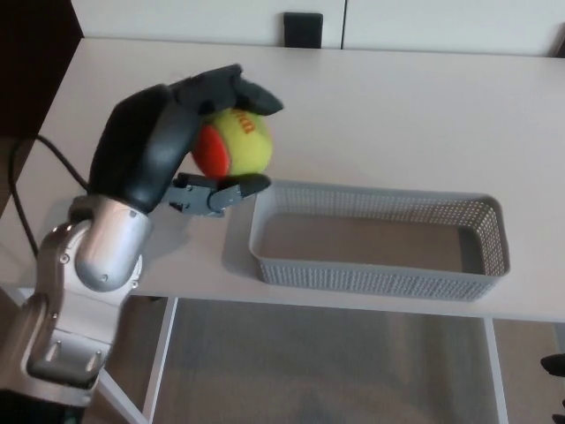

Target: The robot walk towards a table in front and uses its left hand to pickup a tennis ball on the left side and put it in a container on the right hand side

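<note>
A yellow-green and orange tennis ball (234,143) is clasped in my left hand (190,146), the fingers over its top and the thumb under it. Hand and ball hang above the white table (397,106), just left of the grey mesh basket (380,278). The ball sits close to the basket's left rim, still outside it. The basket is long, rectangular and holds nothing. My silver left forearm (97,252) rises from the lower left. My right hand's fingertips show at the lower right edge of the picture.
A black square object (303,29) sits at the table's far edge. A black cable (26,190) hangs at the left beside my arm. The table's front edge and white legs (163,353) stand over a grey floor.
</note>
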You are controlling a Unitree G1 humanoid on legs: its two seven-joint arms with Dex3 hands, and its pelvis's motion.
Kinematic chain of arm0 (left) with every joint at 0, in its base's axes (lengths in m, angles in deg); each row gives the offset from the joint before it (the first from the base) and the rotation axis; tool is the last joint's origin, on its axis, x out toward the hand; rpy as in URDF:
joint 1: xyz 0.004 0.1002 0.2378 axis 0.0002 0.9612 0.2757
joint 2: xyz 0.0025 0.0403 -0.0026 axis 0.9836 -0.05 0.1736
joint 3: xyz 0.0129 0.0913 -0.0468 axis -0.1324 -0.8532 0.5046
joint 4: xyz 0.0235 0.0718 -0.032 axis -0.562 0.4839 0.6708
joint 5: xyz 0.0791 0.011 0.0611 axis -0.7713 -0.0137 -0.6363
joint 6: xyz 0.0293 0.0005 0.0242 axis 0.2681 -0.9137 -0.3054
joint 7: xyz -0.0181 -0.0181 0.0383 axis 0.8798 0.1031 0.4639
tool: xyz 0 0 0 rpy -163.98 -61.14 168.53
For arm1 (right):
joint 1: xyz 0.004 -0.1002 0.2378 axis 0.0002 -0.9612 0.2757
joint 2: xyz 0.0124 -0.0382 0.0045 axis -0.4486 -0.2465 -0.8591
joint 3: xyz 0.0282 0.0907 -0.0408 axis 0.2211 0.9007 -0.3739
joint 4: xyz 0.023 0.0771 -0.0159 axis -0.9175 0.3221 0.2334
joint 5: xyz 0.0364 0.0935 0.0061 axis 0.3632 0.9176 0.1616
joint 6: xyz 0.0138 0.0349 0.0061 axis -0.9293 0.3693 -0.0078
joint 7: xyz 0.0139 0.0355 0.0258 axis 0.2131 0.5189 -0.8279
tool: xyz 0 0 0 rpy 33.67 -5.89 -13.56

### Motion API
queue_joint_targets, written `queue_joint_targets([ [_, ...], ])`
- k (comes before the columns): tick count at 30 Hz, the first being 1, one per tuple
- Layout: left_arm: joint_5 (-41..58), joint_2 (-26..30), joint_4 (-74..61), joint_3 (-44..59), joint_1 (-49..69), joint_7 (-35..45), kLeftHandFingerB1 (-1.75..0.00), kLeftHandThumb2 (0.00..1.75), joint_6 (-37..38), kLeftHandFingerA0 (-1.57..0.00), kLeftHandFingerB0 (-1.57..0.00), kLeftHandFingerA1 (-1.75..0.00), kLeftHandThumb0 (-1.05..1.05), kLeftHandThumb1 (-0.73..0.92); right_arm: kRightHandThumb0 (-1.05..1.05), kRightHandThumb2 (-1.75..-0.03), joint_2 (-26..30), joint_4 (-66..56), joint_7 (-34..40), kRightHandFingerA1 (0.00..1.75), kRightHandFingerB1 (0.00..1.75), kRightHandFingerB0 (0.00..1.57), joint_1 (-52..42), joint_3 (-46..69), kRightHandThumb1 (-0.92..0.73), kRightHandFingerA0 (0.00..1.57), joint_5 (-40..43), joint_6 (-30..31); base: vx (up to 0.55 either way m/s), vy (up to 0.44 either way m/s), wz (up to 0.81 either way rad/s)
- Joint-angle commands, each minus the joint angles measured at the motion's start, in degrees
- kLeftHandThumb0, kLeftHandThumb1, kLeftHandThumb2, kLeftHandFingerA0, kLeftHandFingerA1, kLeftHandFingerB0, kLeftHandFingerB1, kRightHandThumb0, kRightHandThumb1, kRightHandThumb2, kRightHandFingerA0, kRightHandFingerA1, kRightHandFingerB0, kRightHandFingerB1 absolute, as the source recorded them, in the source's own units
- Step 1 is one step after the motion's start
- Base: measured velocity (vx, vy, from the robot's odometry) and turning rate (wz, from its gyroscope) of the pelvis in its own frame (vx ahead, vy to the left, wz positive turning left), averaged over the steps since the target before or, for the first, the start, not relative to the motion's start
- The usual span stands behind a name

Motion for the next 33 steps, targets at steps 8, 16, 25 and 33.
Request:
queue_joint_targets([
  [8, -4.0, -5.2, 0.9, -9.8, 0.6, 2.4, -0.76, 0.62, -6.8, -0.77, -0.86, -1.56, -0.04, 0.78, -0.10, -0.89, 1.2, -2.0, 0.0, 0.60, 0.55, 0.29, -4.8, -0.6, -0.50, 0.34, -0.8, -0.9, 0.00, 0.000, 0.00],
  [16, -6.2, -6.3, 4.2, -13.6, 3.0, 1.3, -0.83, 0.65, -7.3, -0.79, -0.84, -1.49, -0.05, 0.76, -0.12, -0.60, 1.3, -2.9, -1.0, 0.55, 0.47, 0.38, -8.0, -1.4, -0.68, 0.38, -0.6, -1.5, 0.00, 0.000, 0.00],
  [25, -5.9, -7.5, 6.1, -12.6, 3.3, 0.7, -0.73, 0.62, -9.2, -0.76, -0.85, -1.45, -0.03, 0.76, -0.10, -0.89, 1.6, -3.3, -1.2, 0.60, 0.55, 0.28, -9.9, -2.3, -0.50, 0.33, -1.3, -2.1, 0.00, 0.000, 0.00],
  [33, -7.4, -8.9, 5.8, -9.8, 2.5, -4.0, -0.51, 0.63, -7.9, -0.98, -0.69, -1.23, -0.12, 0.79, -0.10, -0.90, 1.5, -2.7, -1.4, 0.59, 0.54, 0.28, -9.7, -2.5, -0.50, 0.31, -1.4, -2.2, 0.00, 0.000, 0.00],
])
